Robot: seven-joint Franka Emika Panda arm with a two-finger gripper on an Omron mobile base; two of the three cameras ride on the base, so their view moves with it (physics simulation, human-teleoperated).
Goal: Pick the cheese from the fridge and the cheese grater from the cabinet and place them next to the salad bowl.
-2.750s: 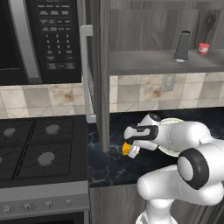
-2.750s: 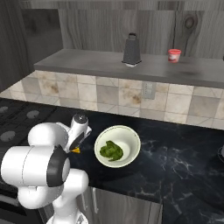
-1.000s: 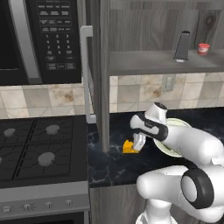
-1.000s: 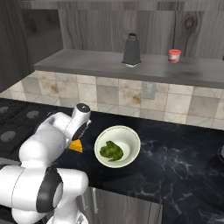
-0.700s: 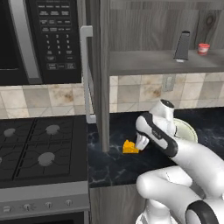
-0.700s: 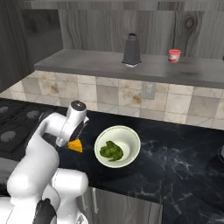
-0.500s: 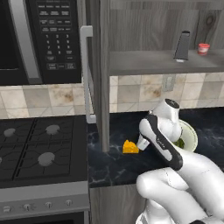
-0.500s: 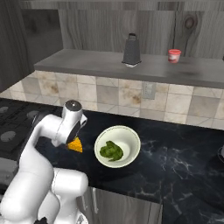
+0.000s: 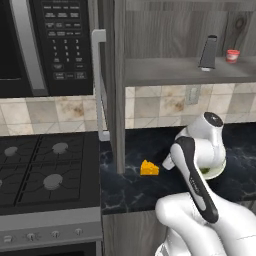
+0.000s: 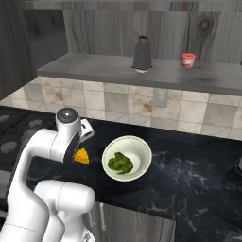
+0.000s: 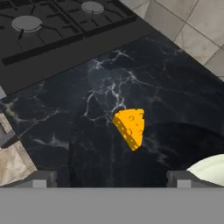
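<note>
Hand view: the cheese (image 11: 130, 127) is seen lying free on the black marble counter (image 11: 87, 109), just beside the salad bowl (image 10: 127, 158). The gripper (image 11: 111, 177) is held wide open above it, gripping nothing. The cheese grater (image 10: 142, 54) is left upright on the cabinet shelf (image 10: 94, 66).

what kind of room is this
A kitchen, a rendered one: a gas stove beneath a black microwave, a dark marble counter with a tiled wall behind, and a salad bowl beside a wedge of cheese.
</note>
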